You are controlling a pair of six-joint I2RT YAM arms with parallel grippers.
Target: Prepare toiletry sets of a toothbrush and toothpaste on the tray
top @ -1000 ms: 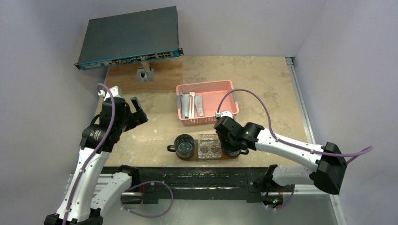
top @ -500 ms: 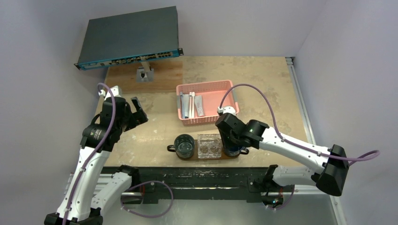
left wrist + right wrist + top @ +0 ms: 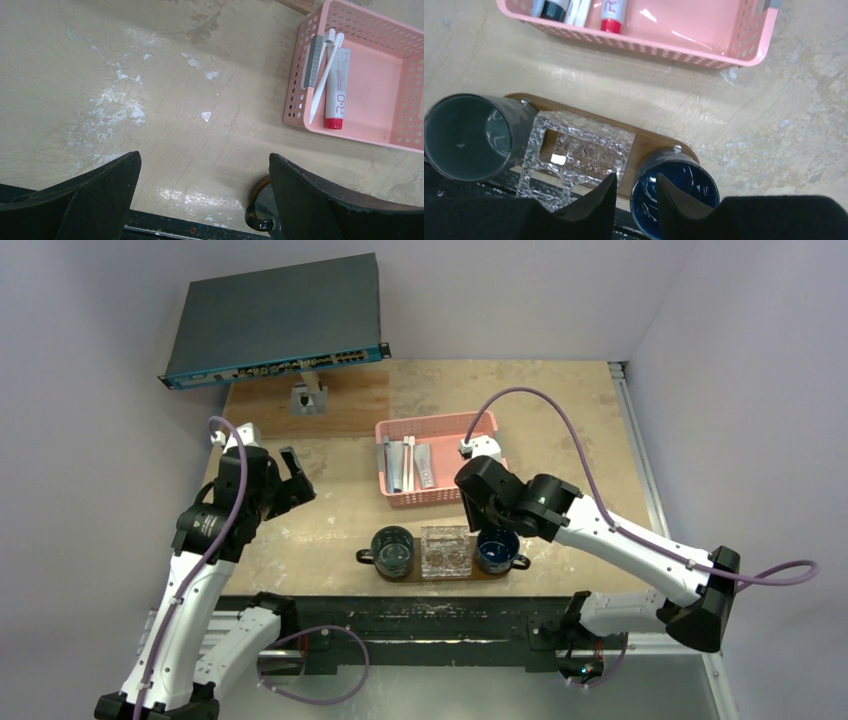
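Toothbrushes (image 3: 325, 77) and tubes (image 3: 337, 82) lie together at the left end of the pink basket (image 3: 295, 95), far of the tray (image 3: 365, 557), and are judged light, slick and, for the tubes, soft, so best pinched mid-length; left gripper (image 3: 205, 200) gapes empty, right gripper (image 3: 634, 187) barely parted, holding nothing.

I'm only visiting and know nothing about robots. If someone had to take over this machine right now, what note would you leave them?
Left gripper: wide open, empty, above bare table beside the pink basket.
Right gripper: fingers slightly apart, empty, above the blue mug at the tray's right end.
Toothbrushes and tubes: all lying in the basket.
Done: tray carries the blue mug, a second mug at the other end and a clear holder between.
Left: move a toothbrush and a tube to the tray for each set; none is there yet.
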